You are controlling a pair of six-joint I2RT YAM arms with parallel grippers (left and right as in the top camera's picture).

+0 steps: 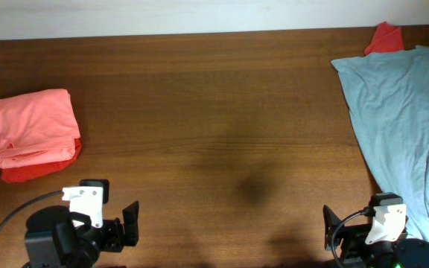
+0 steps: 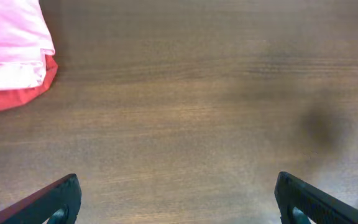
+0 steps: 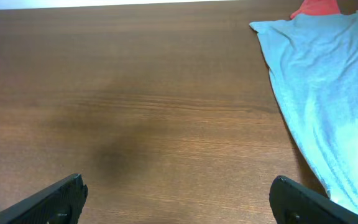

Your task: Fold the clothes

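Salmon-pink noted first: found the salmon-pink T-shirt (image 1: pixel 32 126) folded into a compact block at the left edge of the overhead frame, resting on a folded red garment (image 1: pixel 39 170) visible only along its lower rim. Saw the same pair in the upper left corner of the left wrist view. Judged those two as done.

Found the grey-blue T-shirt (image 1: pixel 401 126) spread loose and rumpled down the right side of the overhead frame, cut off by the right edge, not yet folded. Spotted a red scrap (image 1: pixel 384 39) poking out past its top edge in the upper right; could not tell which garment or its extent. Saw no lettering anywhere.

Found the left gripper (image 2: pixel 179 202) at the bottom left, jaws spread wide over bare wooden table (image 1: pixel 214 112), gripping nothing. Found the right gripper (image 3: pixel 179 202) at the bottom right, likewise wide and unladen, near the grey-blue cloth.

Reckoned the job roughly half complete: grey-blue probably next, then whatever red remained.
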